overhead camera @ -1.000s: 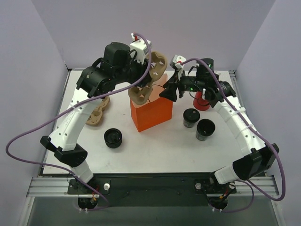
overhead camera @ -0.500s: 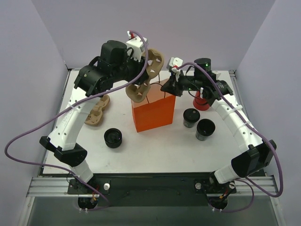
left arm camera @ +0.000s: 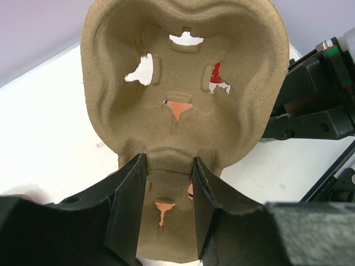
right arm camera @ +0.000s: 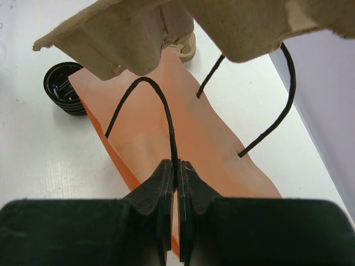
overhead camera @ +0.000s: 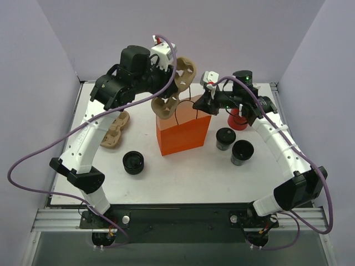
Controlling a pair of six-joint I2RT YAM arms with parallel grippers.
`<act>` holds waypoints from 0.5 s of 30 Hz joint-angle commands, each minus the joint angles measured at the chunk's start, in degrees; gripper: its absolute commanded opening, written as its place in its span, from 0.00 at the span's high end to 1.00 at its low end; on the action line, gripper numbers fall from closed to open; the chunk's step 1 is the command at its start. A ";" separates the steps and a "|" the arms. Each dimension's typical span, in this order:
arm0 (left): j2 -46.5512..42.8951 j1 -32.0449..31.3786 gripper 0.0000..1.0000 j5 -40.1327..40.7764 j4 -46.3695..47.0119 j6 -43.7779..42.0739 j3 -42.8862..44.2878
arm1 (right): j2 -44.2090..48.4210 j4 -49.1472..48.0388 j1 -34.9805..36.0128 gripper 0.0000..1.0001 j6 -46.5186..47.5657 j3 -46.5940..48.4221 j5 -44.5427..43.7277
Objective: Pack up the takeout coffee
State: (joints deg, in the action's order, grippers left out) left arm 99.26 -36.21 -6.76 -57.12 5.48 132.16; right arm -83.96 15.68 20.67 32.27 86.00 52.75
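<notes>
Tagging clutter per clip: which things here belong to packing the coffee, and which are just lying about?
In the job: takeout coffee cup; second dark cup; orange paper bag; its cord handle in the right hand; pulp cup carrier in the left hand.
Lying about: red cup; ribbed black stack; spare carrier.

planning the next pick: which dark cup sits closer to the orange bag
The rear cup, beside the orange bag; the front cup stands further right.

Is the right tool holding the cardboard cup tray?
No, the right tool pinches a black handle of the orange bag; the left tool holds the cardboard tray.
</notes>
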 commanded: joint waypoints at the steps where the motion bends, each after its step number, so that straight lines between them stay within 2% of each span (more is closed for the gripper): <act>1: -0.04 0.08 0.73 -3.95 2.98 -0.64 0.57 | 2.84 -1.18 -0.54 1.00 3.67 -0.48 5.43; 8: 0.75 0.00 0.73 -7.64 3.86 -1.60 -0.76 | 3.89 -1.79 -0.54 1.00 4.99 -1.00 5.78; 15: 1.81 0.35 0.75 -7.30 3.86 -1.96 -1.11 | 6.09 -2.76 -0.63 1.00 7.54 -4.60 5.96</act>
State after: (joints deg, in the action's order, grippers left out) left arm 100.51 -36.21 -12.53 -56.34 4.69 131.02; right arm -81.34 15.57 20.29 35.59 83.70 54.48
